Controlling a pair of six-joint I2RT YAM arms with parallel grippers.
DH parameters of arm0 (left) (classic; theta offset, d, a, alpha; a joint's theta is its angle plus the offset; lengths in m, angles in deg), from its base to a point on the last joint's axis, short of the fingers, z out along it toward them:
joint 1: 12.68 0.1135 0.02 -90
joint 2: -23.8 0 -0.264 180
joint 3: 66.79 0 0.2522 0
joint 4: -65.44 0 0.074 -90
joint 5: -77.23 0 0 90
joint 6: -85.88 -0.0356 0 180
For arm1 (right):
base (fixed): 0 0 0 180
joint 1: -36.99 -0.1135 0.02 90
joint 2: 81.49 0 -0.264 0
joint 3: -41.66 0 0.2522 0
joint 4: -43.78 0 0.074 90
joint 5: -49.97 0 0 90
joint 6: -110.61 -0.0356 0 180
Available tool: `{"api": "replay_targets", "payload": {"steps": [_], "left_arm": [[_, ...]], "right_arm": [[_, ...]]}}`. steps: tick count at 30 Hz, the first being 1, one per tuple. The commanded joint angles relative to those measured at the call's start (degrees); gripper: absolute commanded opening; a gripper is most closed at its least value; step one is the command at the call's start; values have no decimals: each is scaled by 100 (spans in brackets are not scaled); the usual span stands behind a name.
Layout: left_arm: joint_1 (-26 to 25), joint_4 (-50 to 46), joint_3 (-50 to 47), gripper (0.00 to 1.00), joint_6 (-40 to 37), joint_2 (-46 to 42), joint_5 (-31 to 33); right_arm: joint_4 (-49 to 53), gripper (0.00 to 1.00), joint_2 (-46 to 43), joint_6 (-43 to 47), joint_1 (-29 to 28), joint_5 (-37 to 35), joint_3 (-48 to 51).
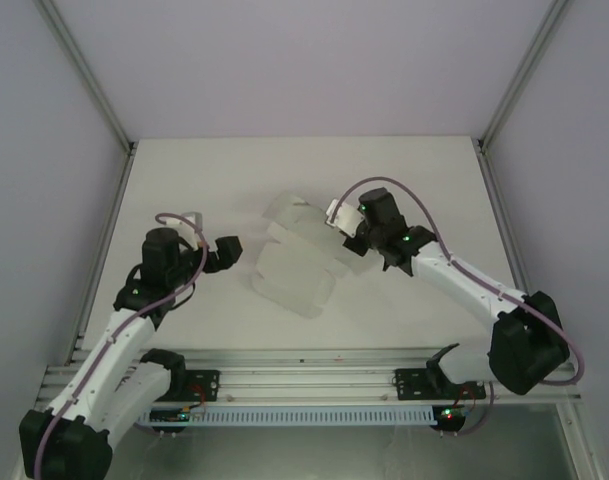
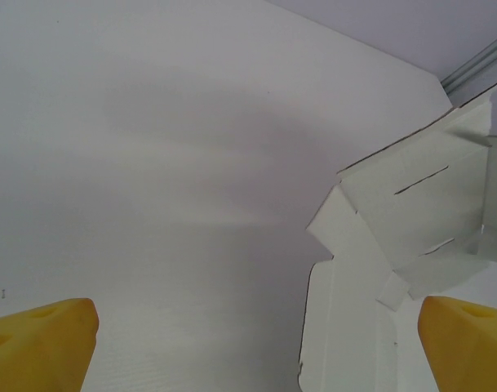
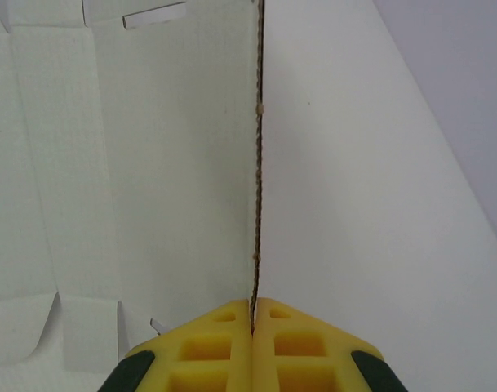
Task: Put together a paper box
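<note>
The paper box [image 1: 294, 265] is a white die-cut card sheet, partly folded, lying mid-table with flaps and slits showing. My right gripper [image 1: 350, 236] is at its right edge. In the right wrist view the yellow jaws [image 3: 254, 306] are pressed together on the thin edge of an upright box panel [image 3: 150, 163], which runs straight away from them. My left gripper [image 1: 230, 252] hovers to the left of the sheet, apart from it. Its yellow fingers [image 2: 44, 339] stand wide open with nothing between them, and the box [image 2: 411, 237] lies ahead on the right.
The white table [image 1: 204, 190] has bare room at the back and on the left. Grey enclosure walls with metal posts [image 1: 89, 75] bound it. An aluminium rail [image 1: 304, 375] carrying both arm bases runs along the near edge.
</note>
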Motion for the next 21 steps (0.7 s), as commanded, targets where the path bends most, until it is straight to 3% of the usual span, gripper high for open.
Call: {"api": "replay_targets", "payload": {"steps": [1, 10, 21], "left_arm": [[-7, 101, 103, 99, 123, 128, -206], [-7, 333, 514, 100, 222, 937, -565], [-163, 478, 1878, 100, -256, 2998, -1416]], "right_arm": [[-430, 0, 188, 915, -272, -742, 188], [-1743, 0, 369, 1673, -575, -1250, 721], [-1434, 0, 422, 1504, -565, -728, 703]]}}
